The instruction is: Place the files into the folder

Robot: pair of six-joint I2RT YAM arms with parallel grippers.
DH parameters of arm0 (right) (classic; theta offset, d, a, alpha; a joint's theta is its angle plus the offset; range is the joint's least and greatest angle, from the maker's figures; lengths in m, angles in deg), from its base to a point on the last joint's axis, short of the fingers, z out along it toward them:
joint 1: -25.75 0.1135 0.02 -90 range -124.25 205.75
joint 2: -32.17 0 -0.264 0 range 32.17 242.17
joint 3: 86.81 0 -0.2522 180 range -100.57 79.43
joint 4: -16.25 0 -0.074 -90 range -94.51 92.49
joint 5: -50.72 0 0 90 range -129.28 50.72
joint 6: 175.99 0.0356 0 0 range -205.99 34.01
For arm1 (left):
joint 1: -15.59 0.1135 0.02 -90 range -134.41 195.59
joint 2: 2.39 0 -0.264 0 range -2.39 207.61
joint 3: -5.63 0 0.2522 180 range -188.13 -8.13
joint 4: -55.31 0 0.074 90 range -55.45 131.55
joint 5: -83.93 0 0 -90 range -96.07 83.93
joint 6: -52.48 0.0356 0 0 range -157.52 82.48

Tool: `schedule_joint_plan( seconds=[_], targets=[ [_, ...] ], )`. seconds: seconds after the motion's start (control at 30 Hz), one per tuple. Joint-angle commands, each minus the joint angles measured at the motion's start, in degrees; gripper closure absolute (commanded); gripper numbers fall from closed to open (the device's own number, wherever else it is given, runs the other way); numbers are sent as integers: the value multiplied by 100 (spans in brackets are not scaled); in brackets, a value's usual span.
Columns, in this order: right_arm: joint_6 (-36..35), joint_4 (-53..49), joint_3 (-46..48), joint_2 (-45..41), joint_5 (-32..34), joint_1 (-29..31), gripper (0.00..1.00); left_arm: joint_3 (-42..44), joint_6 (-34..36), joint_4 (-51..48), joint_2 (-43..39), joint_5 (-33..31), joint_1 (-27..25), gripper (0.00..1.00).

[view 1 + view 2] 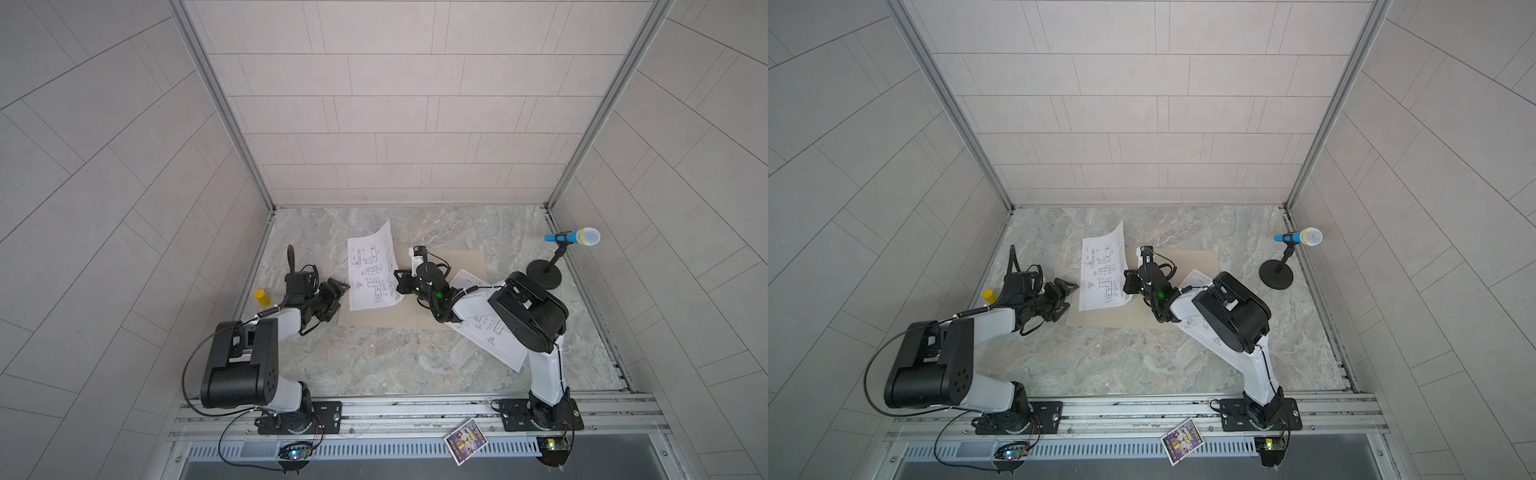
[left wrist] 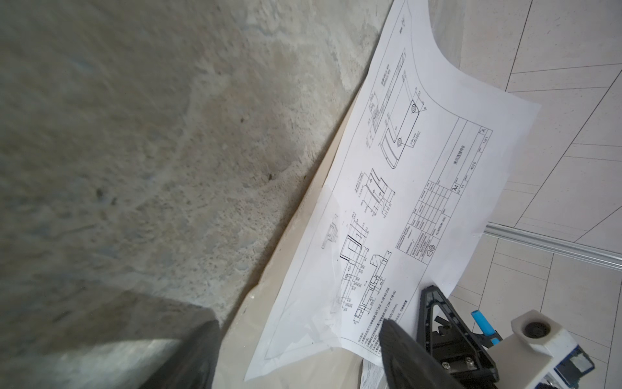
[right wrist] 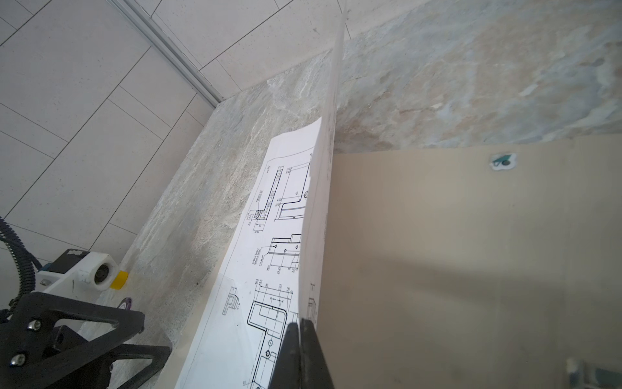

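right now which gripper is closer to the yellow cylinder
Left. The left gripper hangs open between the yellow cylinder and the drawing sheet; the right gripper is beyond that sheet, pinching its edge.

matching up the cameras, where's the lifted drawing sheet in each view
In a top view: sheet left of centre, over the folder's left end.
In a top view: same spot.
Left wrist: fills the right half, curling up.
Right wrist: centre, nearly edge-on, pinched by the right tool.
Shared landmark: the tan folder beneath it.
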Motion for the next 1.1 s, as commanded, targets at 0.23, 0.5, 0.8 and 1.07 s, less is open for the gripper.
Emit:
schedule_joint_plan(
  seconds=[0.23,0.5,0.8,1.07],
  targets=[
    [174,157,156,-180,197,71,100,200,25,-512,43,-100,-23,19],
    [458,90,164,-145,209,108,100,217,25,-517,8,-123,-22,19],
    [665,-225,217,-245,400,125,100,244,30,-493,14,-107,-23,19],
    [495,-1159,-21,-388,389,-103,84,234,28,-502,29,-112,-19,19]
  ],
)
